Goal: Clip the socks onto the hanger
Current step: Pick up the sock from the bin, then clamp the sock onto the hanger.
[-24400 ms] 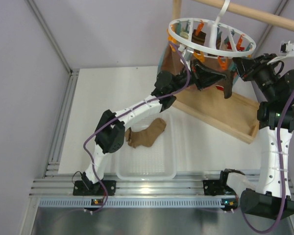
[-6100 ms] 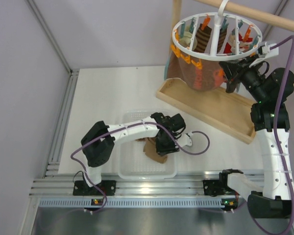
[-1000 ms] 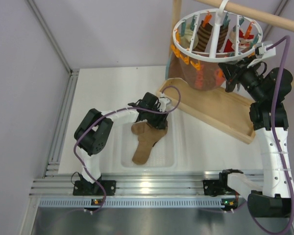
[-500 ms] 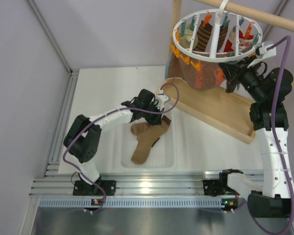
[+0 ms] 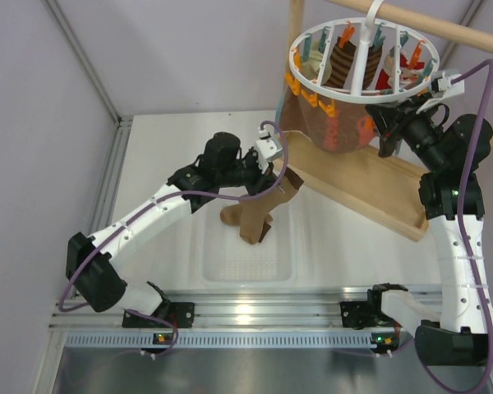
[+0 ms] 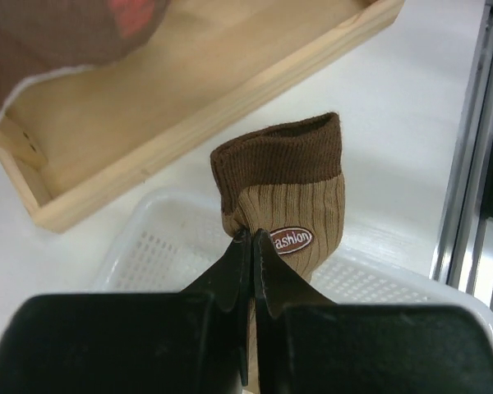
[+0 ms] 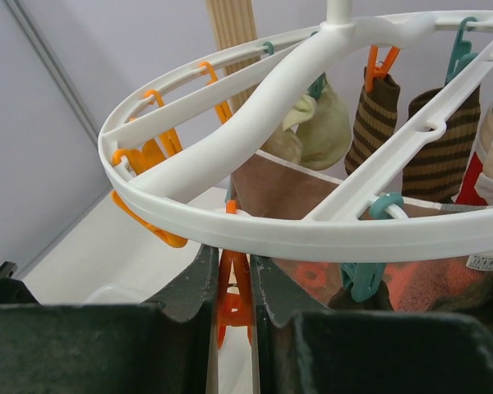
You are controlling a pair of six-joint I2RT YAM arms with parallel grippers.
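Note:
My left gripper (image 5: 267, 174) is shut on a tan-brown sock (image 5: 261, 211) with a dark brown cuff, held in the air above the white basket (image 5: 222, 267). In the left wrist view the jaws (image 6: 248, 240) pinch the sock (image 6: 289, 197) just below its cuff, by a "fashion" label. The white ring hanger (image 5: 363, 57) hangs at the back right with several socks clipped on. My right gripper (image 5: 392, 129) is under its near rim, shut on an orange peg (image 7: 237, 287). The ring (image 7: 255, 230) crosses above the jaws.
A wooden tray (image 5: 370, 185) with an upright post stands at the back right; a rod carries the hanger's hook. A reddish-brown printed cloth (image 5: 333, 127) hangs below the ring. Aluminium rails run along the front edge and the left side.
My left gripper has lifted the tan sock out of the basket. The right arm has stayed on the peg.

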